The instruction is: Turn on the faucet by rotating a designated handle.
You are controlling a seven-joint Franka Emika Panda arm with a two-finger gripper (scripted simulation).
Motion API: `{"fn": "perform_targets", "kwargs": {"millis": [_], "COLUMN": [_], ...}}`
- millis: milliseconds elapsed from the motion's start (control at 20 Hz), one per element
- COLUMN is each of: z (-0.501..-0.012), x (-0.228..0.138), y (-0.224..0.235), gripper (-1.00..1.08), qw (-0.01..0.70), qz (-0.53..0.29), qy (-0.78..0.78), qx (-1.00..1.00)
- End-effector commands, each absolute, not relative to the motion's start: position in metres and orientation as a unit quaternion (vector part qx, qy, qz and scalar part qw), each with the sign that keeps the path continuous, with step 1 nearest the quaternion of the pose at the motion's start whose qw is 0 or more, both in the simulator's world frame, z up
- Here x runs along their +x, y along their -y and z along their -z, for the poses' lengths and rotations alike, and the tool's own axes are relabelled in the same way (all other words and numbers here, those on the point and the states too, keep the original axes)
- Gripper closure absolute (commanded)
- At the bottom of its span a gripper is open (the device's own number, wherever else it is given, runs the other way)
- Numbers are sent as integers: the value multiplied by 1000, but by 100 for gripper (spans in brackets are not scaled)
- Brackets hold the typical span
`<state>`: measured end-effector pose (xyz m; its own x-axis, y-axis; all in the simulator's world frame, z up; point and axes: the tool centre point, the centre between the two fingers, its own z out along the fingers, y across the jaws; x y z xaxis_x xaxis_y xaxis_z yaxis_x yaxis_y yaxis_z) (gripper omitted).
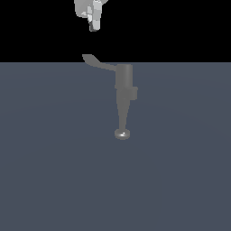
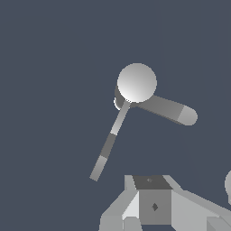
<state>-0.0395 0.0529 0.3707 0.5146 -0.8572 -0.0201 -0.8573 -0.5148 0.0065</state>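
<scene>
Gripper above handle, apart

The matte grey faucet stands on the dark surface, its tapering body ending in a shiny round base. Its thin curved handle juts toward the exterior view's left.
</scene>
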Motion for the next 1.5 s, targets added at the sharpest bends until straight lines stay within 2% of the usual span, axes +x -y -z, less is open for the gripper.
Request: {"fn": "perform_targets", "kwargs": {"millis": [0,700,1450], "z": [-362,-313,-300], "x": [-29,17,27], "y": [-57,-74,-79], "gripper": [108,108,108], "qw": [2,1,0], "qz": [-10,-3,0], "qy": [-520,-642,-670], "qx": [-854,-767,-743]}}
